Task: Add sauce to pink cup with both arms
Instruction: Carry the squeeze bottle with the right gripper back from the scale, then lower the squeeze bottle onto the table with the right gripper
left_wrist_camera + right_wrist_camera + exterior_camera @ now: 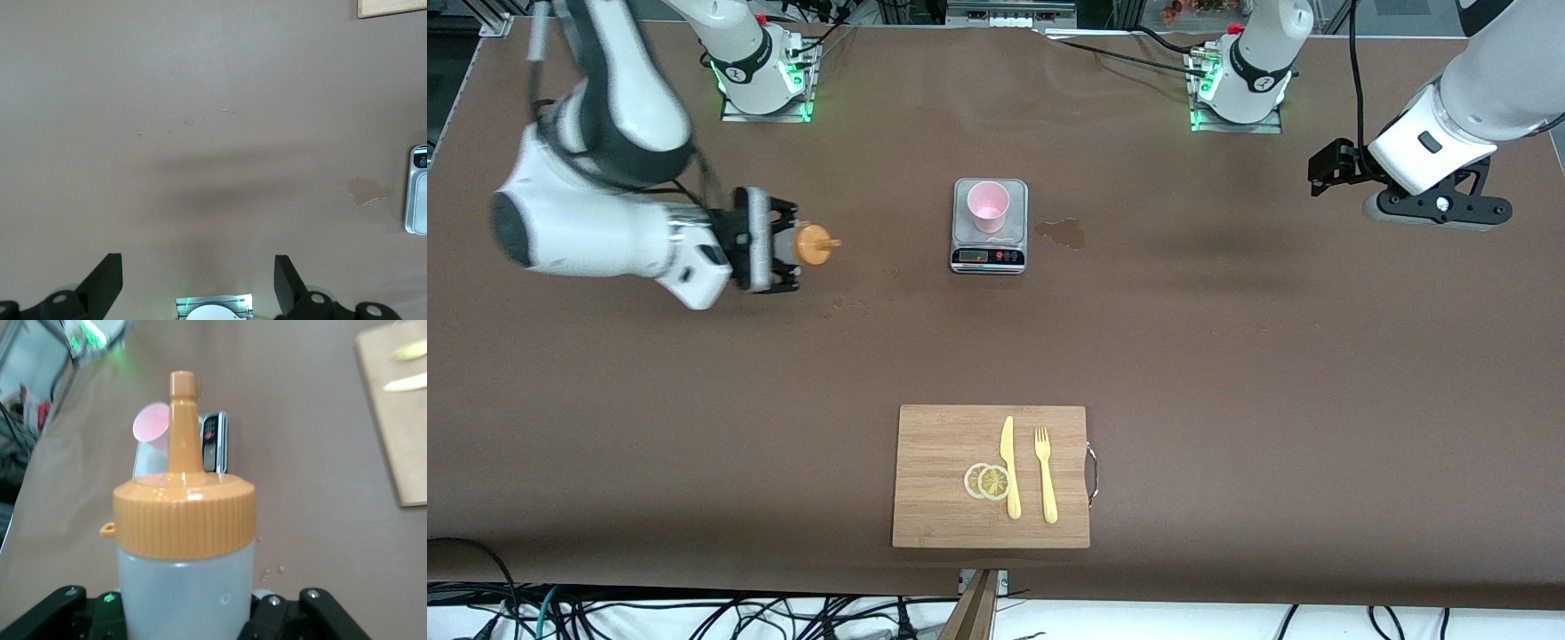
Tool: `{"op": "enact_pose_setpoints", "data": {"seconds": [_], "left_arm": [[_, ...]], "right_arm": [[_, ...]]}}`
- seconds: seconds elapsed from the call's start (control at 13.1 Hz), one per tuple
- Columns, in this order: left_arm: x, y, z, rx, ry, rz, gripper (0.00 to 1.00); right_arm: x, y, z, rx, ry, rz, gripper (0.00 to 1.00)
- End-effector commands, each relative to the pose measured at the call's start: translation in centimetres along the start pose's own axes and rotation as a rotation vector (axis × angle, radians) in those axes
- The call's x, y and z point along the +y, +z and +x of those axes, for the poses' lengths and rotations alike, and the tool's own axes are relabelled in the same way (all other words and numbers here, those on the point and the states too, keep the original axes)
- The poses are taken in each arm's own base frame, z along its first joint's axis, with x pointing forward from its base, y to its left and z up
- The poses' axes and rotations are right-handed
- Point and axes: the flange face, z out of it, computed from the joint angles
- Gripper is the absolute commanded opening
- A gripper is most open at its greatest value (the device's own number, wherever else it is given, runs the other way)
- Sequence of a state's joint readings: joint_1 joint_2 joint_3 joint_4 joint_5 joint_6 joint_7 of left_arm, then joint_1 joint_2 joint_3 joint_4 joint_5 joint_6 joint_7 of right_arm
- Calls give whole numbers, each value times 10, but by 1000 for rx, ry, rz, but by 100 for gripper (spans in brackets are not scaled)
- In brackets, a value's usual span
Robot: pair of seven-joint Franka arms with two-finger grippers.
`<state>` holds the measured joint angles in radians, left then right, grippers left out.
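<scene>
Now the right gripper (783,246) had the sauce (814,244) clamped sideways, nozzle aimed at the cup (989,205) ahead on the scale (989,255), but moving away from it. Left gripper (198,283) waited spread wide over bare table.

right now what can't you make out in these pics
- The scale readout: too small in the front view; in the right wrist view the sauce nozzle partly hides it.
- Pink cup contents: its inside shows no clear sauce, too small to be sure.
- Sauce level: front view shows mostly the cap; right gripper covers the body.
- Scale in the left wrist view: cut off by the edge; left gripper open over bare table.
</scene>
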<state>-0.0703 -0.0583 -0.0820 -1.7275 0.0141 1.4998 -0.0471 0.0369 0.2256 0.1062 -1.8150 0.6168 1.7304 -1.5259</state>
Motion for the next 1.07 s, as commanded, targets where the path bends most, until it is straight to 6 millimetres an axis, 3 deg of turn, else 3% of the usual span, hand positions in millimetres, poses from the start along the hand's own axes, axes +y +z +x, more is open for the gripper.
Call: {"op": "enact_pose_setpoints", "data": {"seconds": [0.0, 0.31, 0.61, 0.99], "left_arm": [[0, -6, -1, 1, 13, -19, 100], [-1, -7, -1, 1, 11, -18, 100], [3, -6, 0, 3, 17, -20, 100], [7, -8, -1, 5, 25, -18, 100]], "right_arm": [[6, -35, -50, 177, -44, 1, 3], [25, -43, -139, 394, -168, 1, 3], [44, -12, -216, 575, -253, 4, 3], [70, 28, -288, 689, -376, 13, 4]]}}
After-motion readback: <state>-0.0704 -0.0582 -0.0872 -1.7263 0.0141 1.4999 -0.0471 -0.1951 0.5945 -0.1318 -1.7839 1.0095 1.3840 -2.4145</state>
